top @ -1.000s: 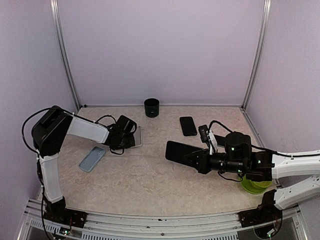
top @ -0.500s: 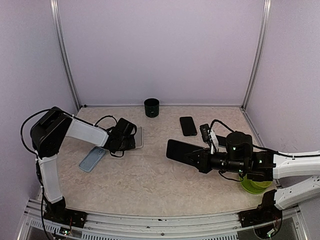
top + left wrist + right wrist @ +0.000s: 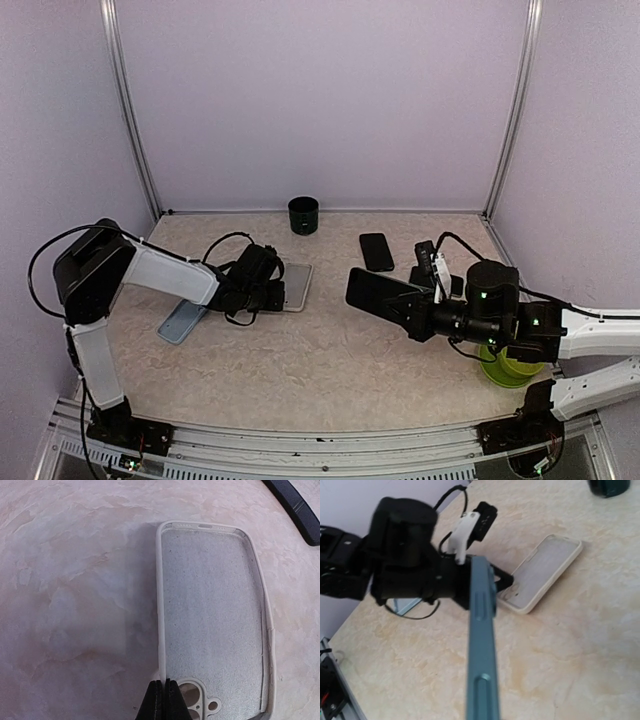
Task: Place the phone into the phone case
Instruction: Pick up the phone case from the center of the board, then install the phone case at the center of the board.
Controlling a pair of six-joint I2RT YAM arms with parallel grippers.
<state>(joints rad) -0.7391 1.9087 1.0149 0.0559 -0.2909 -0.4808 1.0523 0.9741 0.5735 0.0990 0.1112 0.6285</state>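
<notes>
Left end effector (image 3: pixel 164 700), right end effector (image 3: pixel 404 307) both pinched.

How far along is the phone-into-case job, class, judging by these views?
Done: the right fingers hold the phone aloft, and the white case lies open side up. In hand: the left fingers pinch its rim. Left: the phone is not yet in the case.

All three views share the case (image 3: pixel 212 620): top from above-behind, left wrist close overhead, right wrist oblique, farther.
</notes>
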